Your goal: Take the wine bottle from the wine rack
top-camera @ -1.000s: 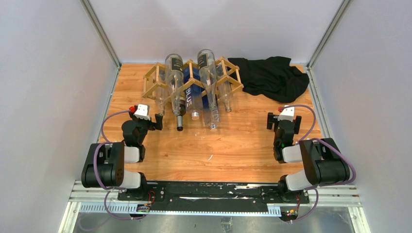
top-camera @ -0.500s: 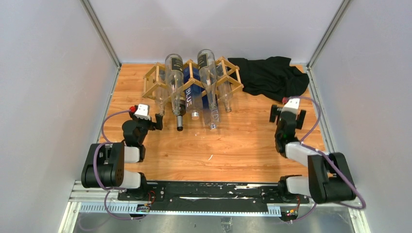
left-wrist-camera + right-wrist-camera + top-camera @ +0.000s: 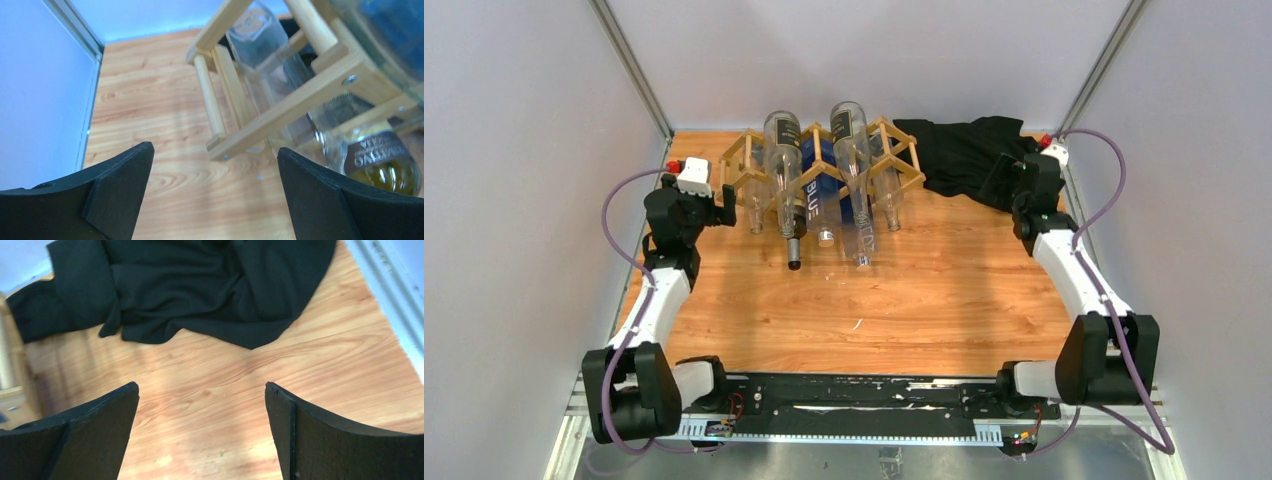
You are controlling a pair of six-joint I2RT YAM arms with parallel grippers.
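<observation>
This is the approach step: your left pincer (image 3: 215,155) stands wide and empty at nine o'clock of the wine rack (image 3: 280,117) (right pincer (image 3: 201,387) is wide too). Next, line the right one up on a wine bottle (image 3: 784,170).

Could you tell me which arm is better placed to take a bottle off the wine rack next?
Right, probably. The left gripper is open beside the wine rack, its end frame ahead. The right gripper, also open, faces the black cloth, beside the rack.
</observation>
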